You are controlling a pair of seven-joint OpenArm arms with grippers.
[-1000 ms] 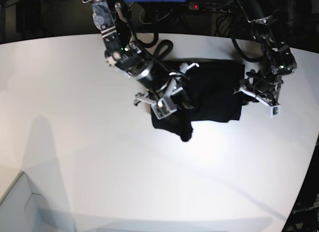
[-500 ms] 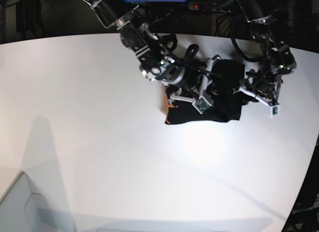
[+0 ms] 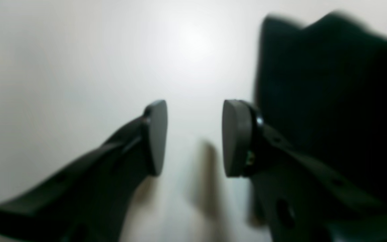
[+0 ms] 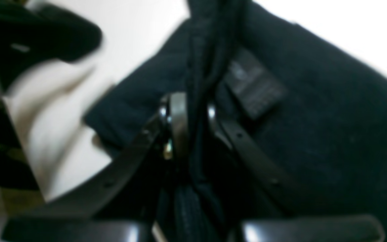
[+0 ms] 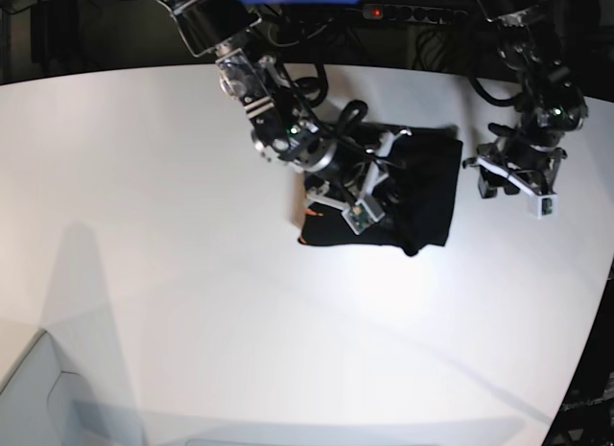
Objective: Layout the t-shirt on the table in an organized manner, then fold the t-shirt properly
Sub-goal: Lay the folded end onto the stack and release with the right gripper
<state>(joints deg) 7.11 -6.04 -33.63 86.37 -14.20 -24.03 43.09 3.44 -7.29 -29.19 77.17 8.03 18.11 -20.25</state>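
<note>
Black cloth t-shirt (image 5: pixel 422 192): bunched on the smooth white table (image 5: pixel 173 273), far side. My right hand (image 4: pixel 193 117): clamped on a fold of it; only its wrist view shows the small dark tag (image 4: pixel 254 87). My left hand (image 3: pixel 193 137): pads apart, empty, over bare table beside the shirt. Base and right wrist views show the orange print (image 5: pixel 307 214).

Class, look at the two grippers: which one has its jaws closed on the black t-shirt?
The right gripper: its jaws pinch a fold of the t-shirt. The left gripper is open over bare table, beside the shirt.
</note>
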